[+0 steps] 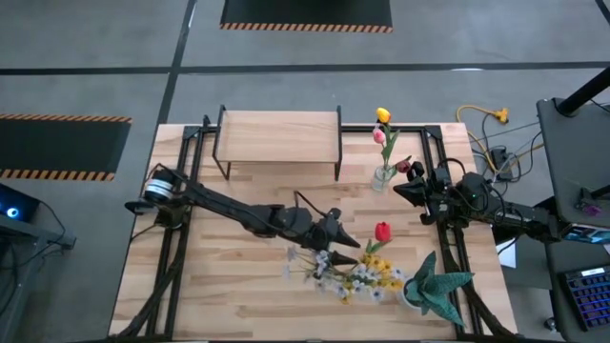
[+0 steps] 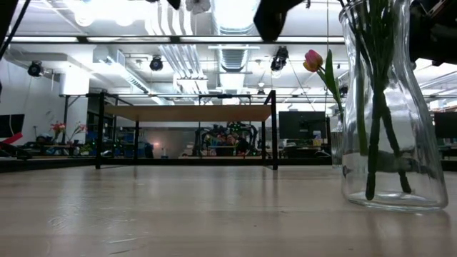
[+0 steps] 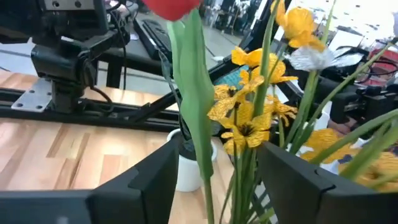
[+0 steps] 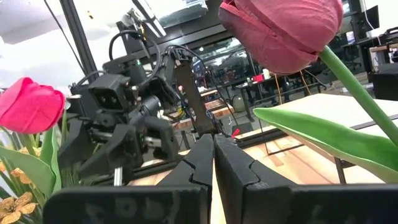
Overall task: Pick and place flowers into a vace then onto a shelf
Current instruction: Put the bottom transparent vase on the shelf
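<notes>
1. The pale wooden-plank tabletop (image 1: 248, 286) carries a small low shelf (image 1: 278, 133), a pale rectangular board on thin black legs, standing near its far edge with nothing on it
2. To the right of the shelf stands a clear glass vase (image 1: 382, 177), already holding a yellow tulip (image 1: 382, 115) and a pink tulip (image 1: 389, 137) on long green stems
3. In the low view a second, nearer vase (image 2: 389, 121) fills the right side, with several green stems inside, and the shelf (image 2: 187, 113) stands well behind it
4. The left arm reaches across the middle of the tabletop; its pincer (image 1: 345, 240) is at the flowers in the nearer vase
5. In the left wrist view that pincer (image 3: 214, 180) has its fingers apart, with the green stem of a red tulip (image 3: 194, 93) and yellow blooms (image 3: 249, 106) standing between them; no finger is seen pressing on a stem
6. From above, the red tulip (image 1: 382, 232) stands just beyond the pincer, and small white and yellow blooms (image 1: 357, 276) are spread nearer the front edge
7. A green spiky-leaved plant in a white pot (image 1: 434, 286) sits at the front right corner, just beside the flowers in the nearer vase
8. The right arm waits beside the vase; its pincer (image 1: 405, 188) has its fingers pressed together, holding nothing, as the right wrist view (image 4: 213, 165) shows
9. A dark maroon tulip (image 4: 283, 31) hangs close in front of that wrist camera
</notes>
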Controlling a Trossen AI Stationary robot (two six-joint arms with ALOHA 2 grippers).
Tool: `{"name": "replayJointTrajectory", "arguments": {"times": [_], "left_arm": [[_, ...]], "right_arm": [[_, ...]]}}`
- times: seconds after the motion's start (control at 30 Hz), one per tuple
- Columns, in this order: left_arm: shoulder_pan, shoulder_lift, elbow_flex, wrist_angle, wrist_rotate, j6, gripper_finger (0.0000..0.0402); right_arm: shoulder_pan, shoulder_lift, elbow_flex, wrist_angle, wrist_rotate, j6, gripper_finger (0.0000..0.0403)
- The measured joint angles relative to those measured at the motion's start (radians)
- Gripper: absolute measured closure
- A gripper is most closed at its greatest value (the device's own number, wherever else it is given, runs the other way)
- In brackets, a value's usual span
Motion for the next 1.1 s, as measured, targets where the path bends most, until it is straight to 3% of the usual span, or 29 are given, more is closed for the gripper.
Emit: {"name": "replayJointTrajectory", "arguments": {"times": [0.57, 0.7, 0.83, 0.9, 1.1], "left_arm": [[0.103, -0.237, -0.002, -0.309, -0.002, 0.045, 0.0208], [0.103, -0.310, -0.002, -0.375, -0.001, 0.162, 0.0256], [0.102, -0.385, -0.002, -0.431, -0.054, 0.233, 0.0337], [0.103, -0.428, -0.002, -0.475, -0.087, 0.259, 0.0379], [0.103, -0.584, -0.010, -0.610, -0.182, 0.290, 0.0396]], "right_arm": [[0.000, -0.001, 0.000, 0.000, 0.000, -0.004, 0.0394], [0.000, -0.001, 0.000, 0.000, 0.000, -0.003, 0.0394], [0.000, -0.001, 0.000, 0.000, -0.012, -0.006, 0.0394], [0.000, -0.001, 0.000, 0.001, -0.069, -0.051, 0.0394], [0.000, -0.002, 0.000, 0.003, -0.130, -0.089, 0.0394]]}}
